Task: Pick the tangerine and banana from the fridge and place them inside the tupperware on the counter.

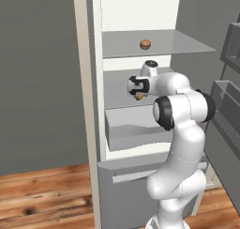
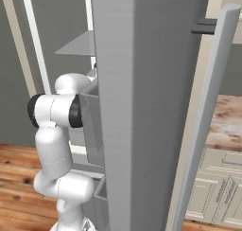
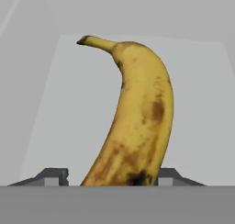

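Hiding banana [image 3: 137, 122] base, gripper [image 3: 112, 175] tips barely visible

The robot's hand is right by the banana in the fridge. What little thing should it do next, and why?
Probably squeeze the tool shut on the banana. In the hand view the banana's lower end sits between the two fingertips, which stand apart on either side of it. The left base view shows the hand reaching in over the middle shelf of the fridge, so closing comes before lifting.

The curved yellow banana [image 3: 135, 122] has matt, brown-freckled skin. The grey fridge shelves [image 1: 154, 44] look smooth and flat-finished. The robot's white arm [image 1: 180, 143] is glossy plastic. The brown plank floor [image 1: 44, 200] shows knotted wood grain.
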Motion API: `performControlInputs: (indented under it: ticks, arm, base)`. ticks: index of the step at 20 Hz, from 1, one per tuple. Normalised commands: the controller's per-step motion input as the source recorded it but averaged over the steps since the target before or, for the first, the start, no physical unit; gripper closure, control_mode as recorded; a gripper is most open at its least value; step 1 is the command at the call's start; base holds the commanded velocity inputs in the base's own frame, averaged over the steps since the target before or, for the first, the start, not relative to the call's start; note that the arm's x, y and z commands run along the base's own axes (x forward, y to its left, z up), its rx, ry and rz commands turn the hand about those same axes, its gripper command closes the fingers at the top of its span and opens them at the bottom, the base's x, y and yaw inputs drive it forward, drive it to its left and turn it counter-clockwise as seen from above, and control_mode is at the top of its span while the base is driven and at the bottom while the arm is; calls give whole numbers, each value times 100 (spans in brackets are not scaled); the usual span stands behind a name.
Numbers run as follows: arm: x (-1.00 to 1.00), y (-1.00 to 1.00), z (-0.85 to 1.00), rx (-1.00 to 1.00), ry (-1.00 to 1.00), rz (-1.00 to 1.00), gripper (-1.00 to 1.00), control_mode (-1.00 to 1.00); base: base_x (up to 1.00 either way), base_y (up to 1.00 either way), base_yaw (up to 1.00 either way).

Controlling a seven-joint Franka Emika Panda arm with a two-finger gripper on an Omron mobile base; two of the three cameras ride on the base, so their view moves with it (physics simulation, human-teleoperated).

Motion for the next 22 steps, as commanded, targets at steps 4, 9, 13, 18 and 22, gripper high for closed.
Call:
performControlInputs:
  ticks: [4, 9, 13, 18, 22]
  arm:
    - [-9, 0, -29, 0, 0, 0, 100, -100]
    - [-34, 0, -23, 0, 0, 0, 100, -100]
    - [-80, -1, -27, 0, -24, 0, 100, -100]
    - [-100, 0, 6, 0, -47, 0, 100, -100]
    - [-70, 0, 72, 0, -27, 0, 100, -100]
  base:
    - [0, 0, 0]
    - [0, 0, 0]
    - [0, 0, 0]
    - [0, 0, 0]
    - [0, 0, 0]
